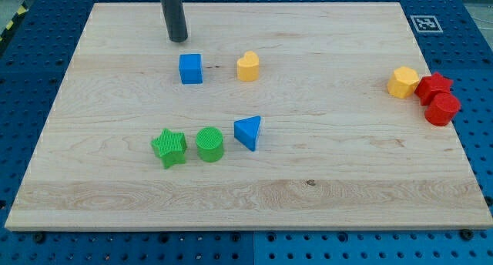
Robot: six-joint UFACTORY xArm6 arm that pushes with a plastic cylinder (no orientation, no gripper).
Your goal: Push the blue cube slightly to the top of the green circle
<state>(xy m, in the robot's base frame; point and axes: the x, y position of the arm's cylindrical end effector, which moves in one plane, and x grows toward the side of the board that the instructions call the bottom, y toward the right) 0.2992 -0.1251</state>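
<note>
The blue cube sits on the wooden board in the upper left part of the view. The green circle lies well below it, near the board's middle left. My tip rests on the board just above and slightly left of the blue cube, with a small gap between them. The dark rod rises from the tip out of the view's top.
A green star lies just left of the green circle and a blue triangle just right of it. A yellow heart sits right of the blue cube. A yellow hexagon, a red star and a red cylinder cluster at the right edge.
</note>
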